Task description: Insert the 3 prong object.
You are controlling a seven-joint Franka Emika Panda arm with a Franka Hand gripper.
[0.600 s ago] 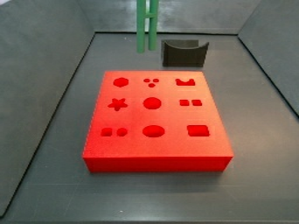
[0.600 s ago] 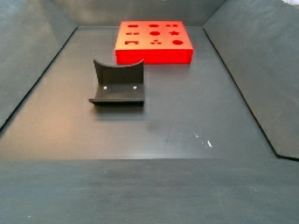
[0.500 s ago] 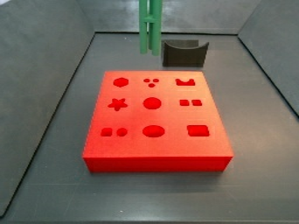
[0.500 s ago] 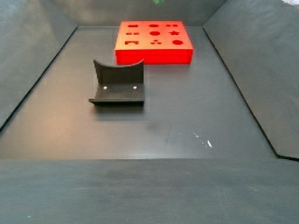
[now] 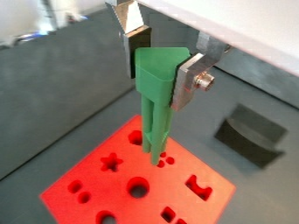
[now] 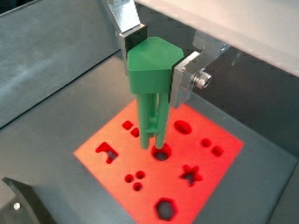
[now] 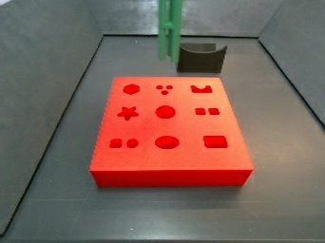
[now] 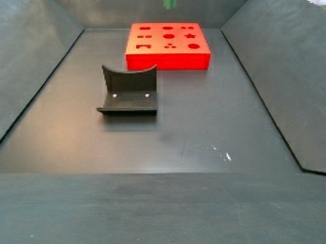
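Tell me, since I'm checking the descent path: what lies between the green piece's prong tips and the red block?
Nothing: in both wrist views the 3 prong object, clamped in the end effector, hangs above the red block with only open air beneath its tips.

3 prong object [image 5: 159,96]: solid green, held between the gripper's [image 5: 162,59] silver plates with dark pads. Red block [image 7: 169,129], below the gripper: bright red, its cut-out shapes a darker red. Curved block [image 8: 128,91], off to the gripper's side: dark grey. Floor [image 8: 178,143]: dull grey.
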